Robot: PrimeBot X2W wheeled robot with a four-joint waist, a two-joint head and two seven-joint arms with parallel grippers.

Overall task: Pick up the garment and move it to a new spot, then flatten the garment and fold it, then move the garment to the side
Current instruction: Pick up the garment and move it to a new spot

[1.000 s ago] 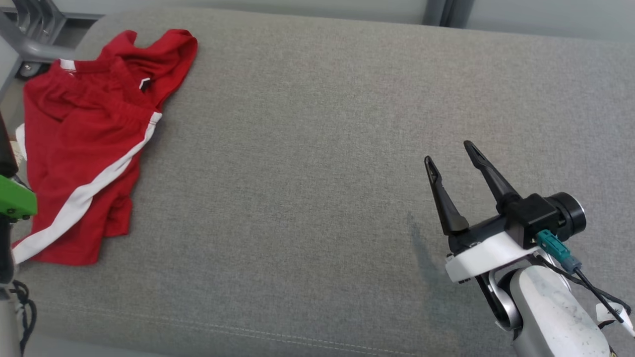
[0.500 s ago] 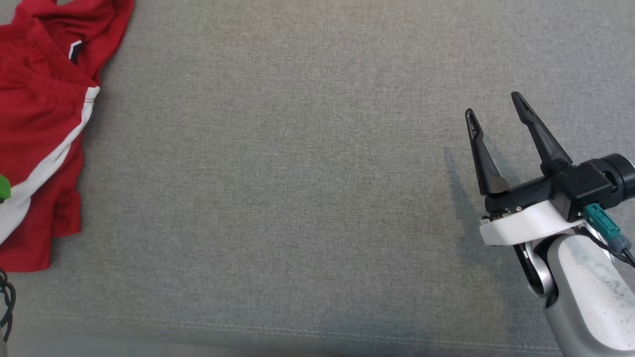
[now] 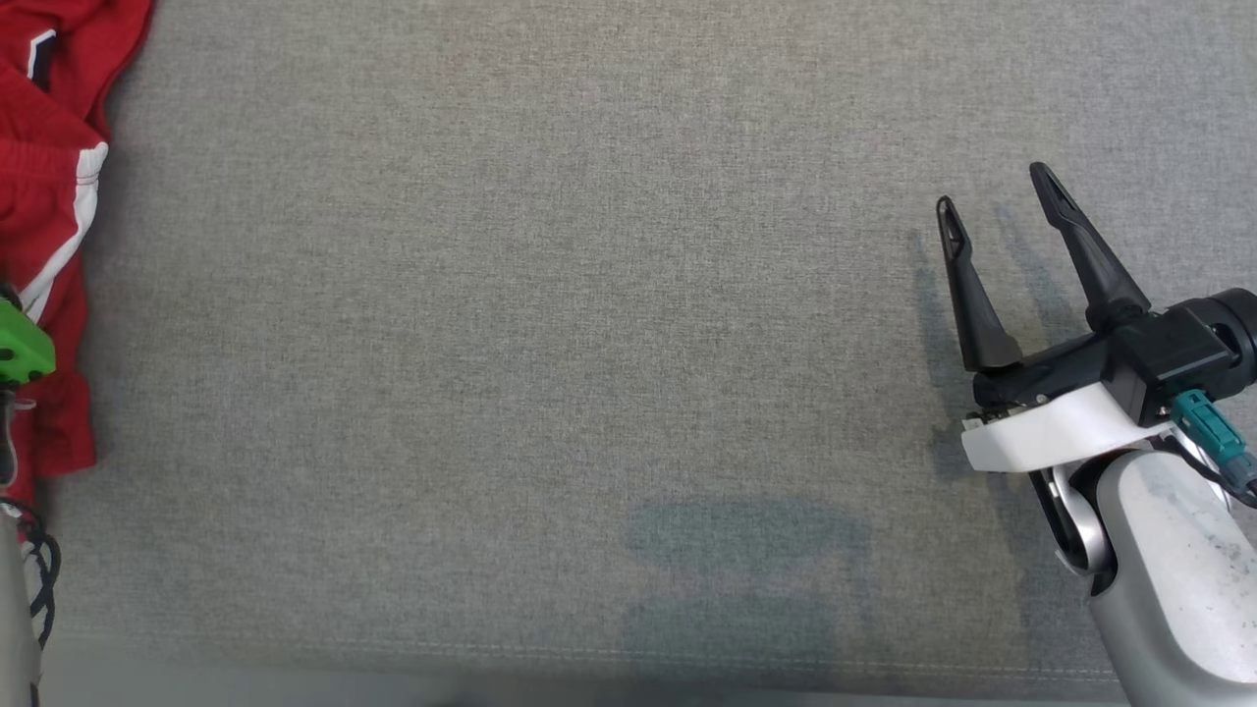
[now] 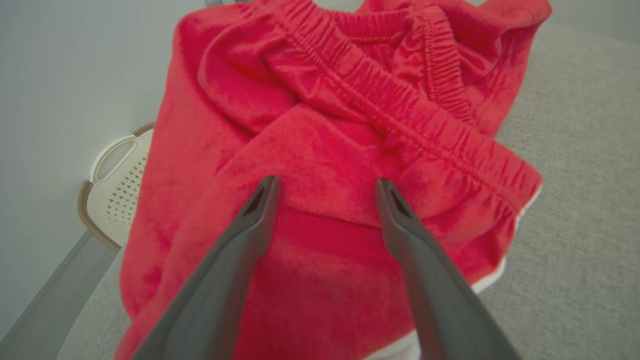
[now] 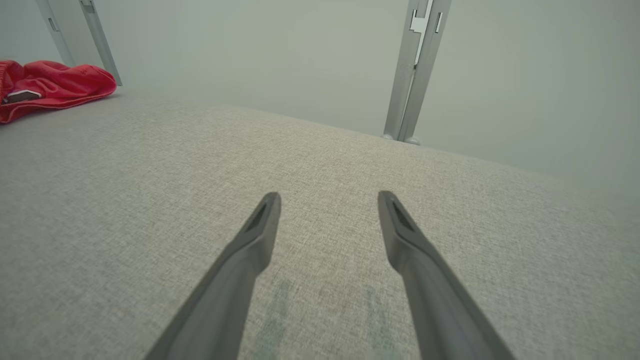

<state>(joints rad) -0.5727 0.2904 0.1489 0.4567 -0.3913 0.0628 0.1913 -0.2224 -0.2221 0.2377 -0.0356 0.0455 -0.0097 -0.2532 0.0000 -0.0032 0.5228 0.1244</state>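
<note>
Left wrist view — left gripper [image 4: 327, 184], jaws apart, hangs over the red garment [image 4: 325, 125] at the cushion's [image 3: 550, 344] left edge. The right gripper [image 3: 992, 187] is spread wide too. A thin pinch may slip.

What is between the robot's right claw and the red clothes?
Nothing but bare grey cushion fabric: the head view shows it stretching from the right gripper to the red garment.

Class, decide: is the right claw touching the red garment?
Apart. The head view shows the right claw open at the right and the red garment at the far left, with a wide stretch of grey cushion between them.
</note>
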